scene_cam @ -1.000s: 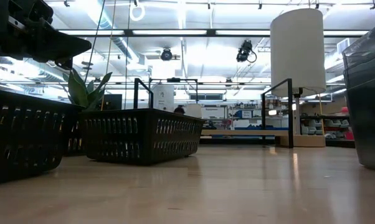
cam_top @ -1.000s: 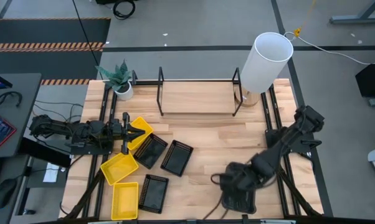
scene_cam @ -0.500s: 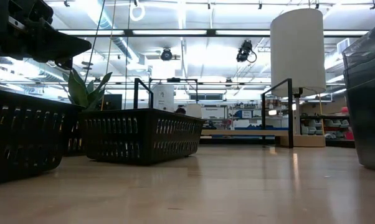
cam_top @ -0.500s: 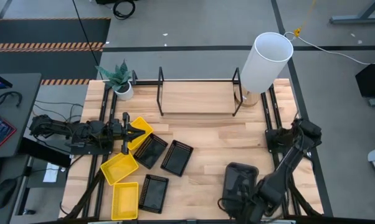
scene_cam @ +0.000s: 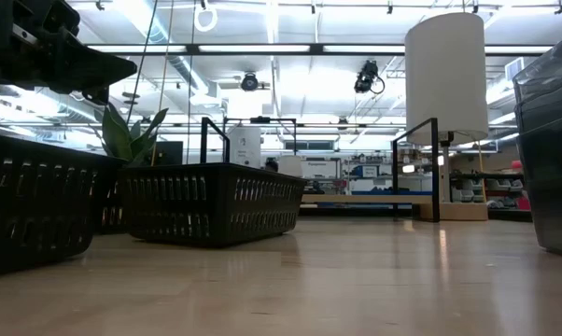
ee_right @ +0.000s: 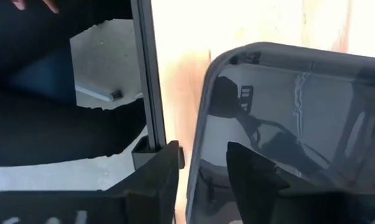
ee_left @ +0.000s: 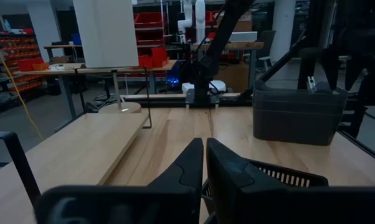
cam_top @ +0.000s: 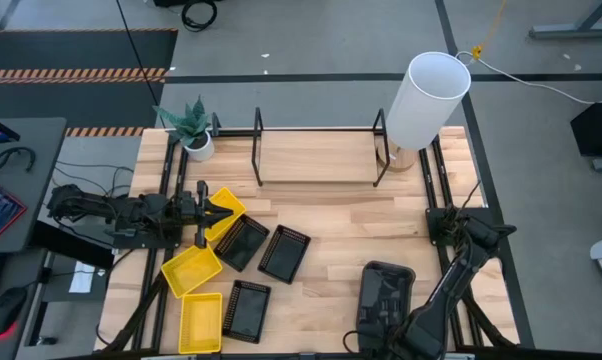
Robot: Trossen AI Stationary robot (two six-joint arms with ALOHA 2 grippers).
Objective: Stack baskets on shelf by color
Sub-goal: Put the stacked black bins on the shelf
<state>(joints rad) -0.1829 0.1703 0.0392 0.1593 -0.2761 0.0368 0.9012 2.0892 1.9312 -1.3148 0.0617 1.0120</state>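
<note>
Jaws spread astride the rim of the empty grey basket [ee_right: 287, 124] at the table's front on the right gripper [ee_right: 203, 163], pressed together above a yellow basket [cam_top: 227, 207] on the left gripper [cam_top: 209, 212], shelf [cam_top: 316, 130] well apart at the back, three empty black baskets [cam_top: 284, 252] between.

This looks like a robot lab or big workshop. The wooden worktop [cam_top: 341, 215] stands on a grey floor with black and orange warning stripes [cam_top: 76, 73]. Long bright lights [scene_cam: 290, 49] run across a high ceiling. Far back there are shelves with red bins [ee_left: 153, 20], more tables, and another white robot arm [ee_left: 199, 15].
</note>
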